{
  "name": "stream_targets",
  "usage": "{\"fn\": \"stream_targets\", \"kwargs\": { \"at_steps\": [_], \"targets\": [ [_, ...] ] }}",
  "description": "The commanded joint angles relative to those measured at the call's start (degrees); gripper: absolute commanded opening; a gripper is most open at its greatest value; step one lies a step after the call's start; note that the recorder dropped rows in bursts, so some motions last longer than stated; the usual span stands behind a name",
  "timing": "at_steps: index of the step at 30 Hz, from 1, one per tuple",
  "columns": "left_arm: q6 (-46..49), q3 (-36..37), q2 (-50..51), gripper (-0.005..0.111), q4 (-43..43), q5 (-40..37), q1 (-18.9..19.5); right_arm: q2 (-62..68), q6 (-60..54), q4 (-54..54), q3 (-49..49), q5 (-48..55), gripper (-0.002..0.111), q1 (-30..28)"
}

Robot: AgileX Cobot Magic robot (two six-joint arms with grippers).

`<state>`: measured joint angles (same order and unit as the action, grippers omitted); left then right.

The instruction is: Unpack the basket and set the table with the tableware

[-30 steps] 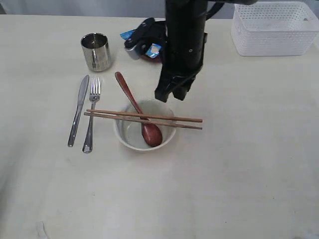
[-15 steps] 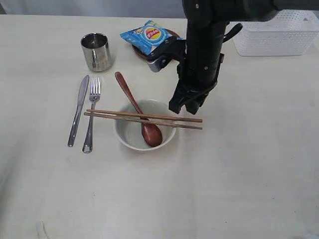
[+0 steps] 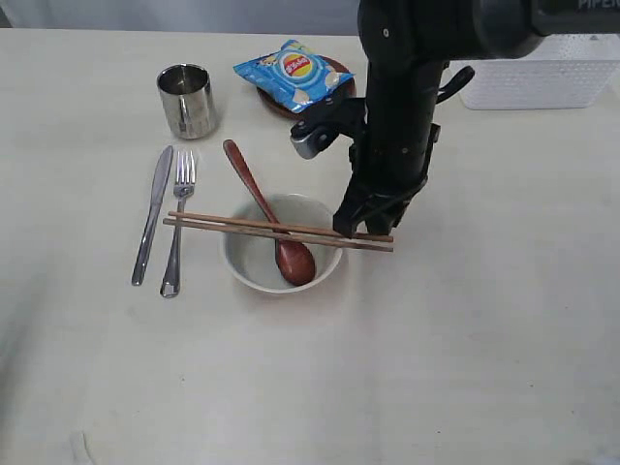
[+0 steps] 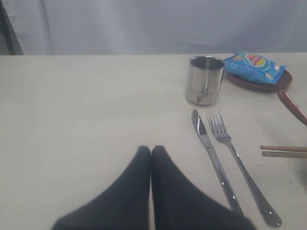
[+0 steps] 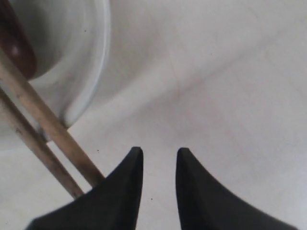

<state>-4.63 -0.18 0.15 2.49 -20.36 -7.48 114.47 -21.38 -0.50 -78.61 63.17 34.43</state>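
Pale cream table [image 3: 484, 339] fills the exterior view, with the white bowl [image 3: 242, 263] near its middle. A reddish-brown spoon [image 3: 255, 194] rests with its head inside the bowl, its handle leaning out over the rim toward the steel cup [image 3: 186, 100]. Two wooden chopsticks [image 3: 223, 220] lie side by side across the top of the bowl, and their ends stick out past the rim on both sides. Just beside the bowl, on the side away from the arm, the fork [image 3: 178, 223] and knife [image 3: 152, 215] lie parallel, the fork nearer the bowl. Behind the bowl, beyond the spoon handle, a blue chip bag [image 3: 294, 72] sits on a small brown plate [image 3: 281, 107]. The white basket [image 3: 542, 85] stands well apart from the bowl at the table's far edge, partly hidden by the arm.

The right gripper [image 3: 360, 231] points down at the chopstick ends that overhang the bowl on the basket side. In the right wrist view its fingers [image 5: 120, 201] stand a little apart with only bare table in the gap. The chopstick ends run up to the outer side of one finger; whether they touch it cannot be told. The left gripper [image 4: 151, 151], seen only in the left wrist view, hangs over bare table past the knife from the bowl, its fingers pressed together and holding nothing.
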Motion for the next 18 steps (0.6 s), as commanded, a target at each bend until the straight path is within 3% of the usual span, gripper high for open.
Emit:
{"fn": "stream_targets", "kwargs": {
  "at_steps": [1,12,18],
  "targets": [
    [-0.24,0.18,-0.15,0.000,0.52,0.61,0.11,-0.07,-0.05,-0.69,0.11,1.98,0.025,-0.17],
    [-0.24,0.18,-0.15,0.000,0.52,0.61,0.11,-0.31,-0.05,0.50,0.11,1.64,0.025,-0.17],
    [-0.24,0.18,-0.15,0.000,0.52,0.61,0.11,-3.29,3.19,6.82,0.11,-1.69,0.025,-0.37]
  ]
}}
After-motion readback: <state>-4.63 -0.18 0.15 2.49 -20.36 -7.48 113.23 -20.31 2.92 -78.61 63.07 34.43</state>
